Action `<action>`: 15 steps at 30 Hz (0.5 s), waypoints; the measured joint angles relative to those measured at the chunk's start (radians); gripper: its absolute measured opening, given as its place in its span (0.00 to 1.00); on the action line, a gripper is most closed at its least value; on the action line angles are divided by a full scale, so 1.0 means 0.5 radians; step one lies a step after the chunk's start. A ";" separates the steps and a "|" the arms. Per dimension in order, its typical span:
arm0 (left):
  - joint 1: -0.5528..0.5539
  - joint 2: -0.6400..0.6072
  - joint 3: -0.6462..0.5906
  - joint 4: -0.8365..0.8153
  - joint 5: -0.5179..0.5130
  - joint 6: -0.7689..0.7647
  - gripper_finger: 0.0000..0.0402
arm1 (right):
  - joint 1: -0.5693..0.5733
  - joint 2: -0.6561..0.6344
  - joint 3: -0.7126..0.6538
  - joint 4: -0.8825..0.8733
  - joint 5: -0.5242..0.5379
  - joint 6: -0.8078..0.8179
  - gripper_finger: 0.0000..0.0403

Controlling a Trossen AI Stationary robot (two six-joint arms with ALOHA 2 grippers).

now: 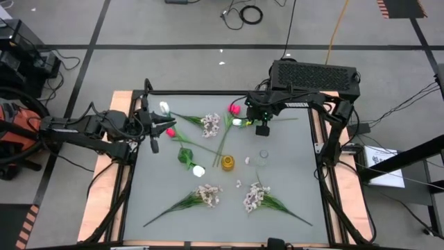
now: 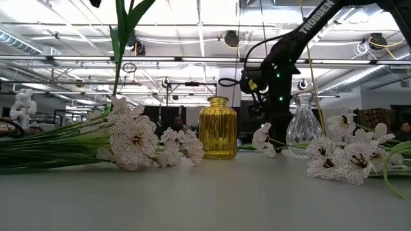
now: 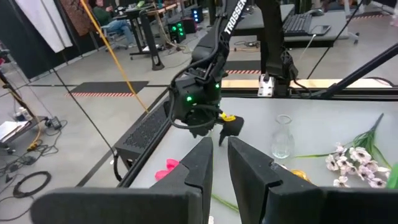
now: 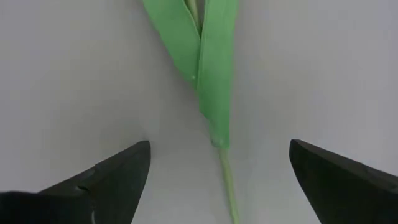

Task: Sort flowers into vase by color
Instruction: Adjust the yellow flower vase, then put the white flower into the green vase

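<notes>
My left gripper (image 1: 159, 130) (image 3: 221, 146) is raised over the table's left part, shut with no flower in it. My right gripper (image 1: 262, 129) (image 4: 219, 146) points down, open, over the far middle. Its fingers stand on either side of a green stem with leaves (image 4: 214, 68) that lies flat on the table, and touch nothing. That stem belongs to a white tulip (image 1: 237, 122). A yellow vase (image 1: 227, 162) (image 2: 218, 128) and a clear glass vase (image 1: 263, 154) (image 2: 304, 125) stand upright mid-table. My left gripper has nothing between its two fingers, coming nearly level from the table's left. A pink tulip's bloom (image 3: 166, 168) shows beside one finger. Its stem lies on the table.
On the table lie another white tulip (image 1: 164, 107), another pink tulip (image 1: 234, 108) with its stem toward the yellow vase, and sprays of pale blossoms (image 1: 211, 125) (image 1: 208, 194) (image 1: 255, 198); a third white tulip stands in a green vase. A raised wooden rim (image 1: 104, 180) frames the table.
</notes>
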 joint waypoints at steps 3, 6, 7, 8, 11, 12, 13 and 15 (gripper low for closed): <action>0.000 0.000 0.000 -0.001 0.000 0.001 0.14 | -0.001 -0.005 0.015 -0.031 -0.004 0.021 0.90; 0.000 0.000 0.000 -0.001 -0.001 0.001 0.14 | 0.010 -0.018 0.024 -0.076 -0.003 0.030 0.79; 0.000 0.000 0.000 -0.002 -0.001 0.001 0.14 | 0.011 -0.023 0.026 -0.094 0.006 0.030 0.74; 0.000 0.000 0.000 -0.002 -0.001 0.000 0.14 | 0.010 -0.027 0.028 -0.108 0.006 0.029 0.68; 0.000 0.000 0.001 -0.002 -0.001 -0.001 0.15 | 0.004 -0.034 0.029 -0.125 -0.028 0.031 0.51; 0.000 0.000 0.001 -0.002 -0.001 -0.001 0.15 | 0.006 -0.034 0.030 -0.122 -0.030 0.031 0.45; 0.000 0.000 0.001 -0.002 -0.001 -0.002 0.15 | 0.008 -0.034 0.030 -0.120 -0.044 0.031 0.40; 0.000 0.000 0.001 -0.003 -0.002 -0.006 0.15 | 0.010 -0.034 0.030 -0.094 -0.049 0.034 0.29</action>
